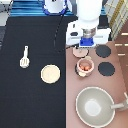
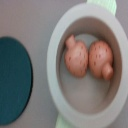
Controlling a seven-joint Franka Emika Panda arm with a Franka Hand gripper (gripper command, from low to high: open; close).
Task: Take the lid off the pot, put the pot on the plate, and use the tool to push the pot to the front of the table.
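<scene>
Hovering gripper (image 1: 84, 44) above the lid (image 1: 80, 51), pot (image 1: 84, 67) just below, jaws' state unclear.

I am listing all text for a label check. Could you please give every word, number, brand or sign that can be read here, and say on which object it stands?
No readable text: none on the small pink-tan pot holding reddish balls, the flat cream plate, the cream-white slotted spatula, the large grey-beige sink basin, the brownish-pink stove block or the black tabletop.
The robot's tool hangs over the stove just above the pot, also unmarked.
</scene>
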